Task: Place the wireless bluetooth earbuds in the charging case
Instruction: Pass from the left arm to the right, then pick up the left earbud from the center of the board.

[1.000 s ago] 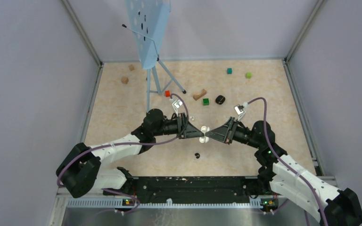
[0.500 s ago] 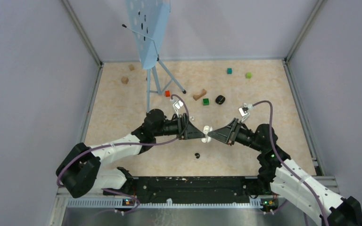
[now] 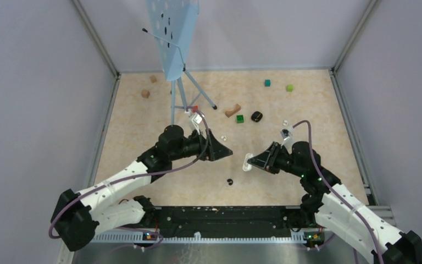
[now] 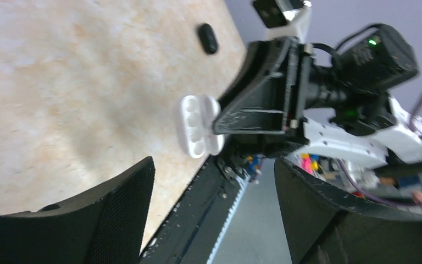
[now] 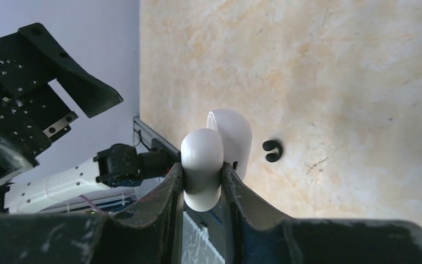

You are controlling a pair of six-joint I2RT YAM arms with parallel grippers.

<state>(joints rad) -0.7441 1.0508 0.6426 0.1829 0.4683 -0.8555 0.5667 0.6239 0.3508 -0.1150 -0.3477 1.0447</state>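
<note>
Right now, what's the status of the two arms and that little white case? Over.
Right gripper shut on open white charging case. Left gripper open, empty, standing apart. Small black piece on table below; nothing between grippers.

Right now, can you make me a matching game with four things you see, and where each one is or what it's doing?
Things:
1. white charging case
2. left tool
3. dark green cube
4. lime cube

Places or states:
A. far back on the right
B. clamped in the right tool
C. open, holding nothing
D. next to the black oval thing

Pairs: 1-B, 2-C, 3-D, 4-A
</note>
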